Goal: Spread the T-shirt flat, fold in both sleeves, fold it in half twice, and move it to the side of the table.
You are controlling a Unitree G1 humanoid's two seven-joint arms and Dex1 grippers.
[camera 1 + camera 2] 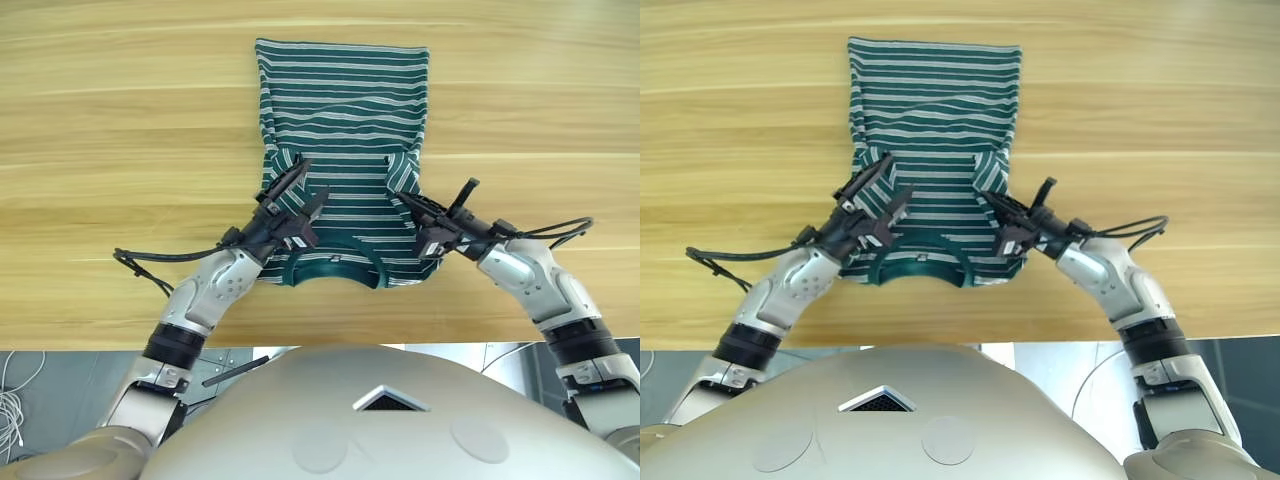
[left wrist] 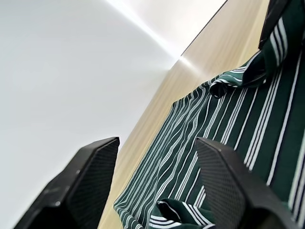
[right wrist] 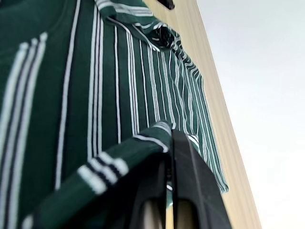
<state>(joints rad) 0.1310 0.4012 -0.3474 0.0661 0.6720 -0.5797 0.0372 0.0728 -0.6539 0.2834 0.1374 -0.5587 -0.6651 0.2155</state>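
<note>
The T-shirt [image 1: 345, 110] lies flat on the worktop [image 1: 120, 130] directly in front of the robot. Its collar [image 1: 335, 268] is at the near edge and its hem is at the far end. Both sleeves are turned in over the body, giving a narrow rectangular outline. The right tool [image 1: 412, 205] is clenched on a pinch of striped fabric at the right shoulder edge. The left tool [image 1: 305, 188] sits over the left shoulder, released, with nothing between its fingers. The step in hand appears to be folding in the sleeves. Recommended procedure: let go of the right sleeve, then close both tools on the shoulder edges, level with each other, catching both the sleeve and body layers. Lift both sides evenly, carry the collar end straight toward the hem, and align the edges before letting go.
</note>
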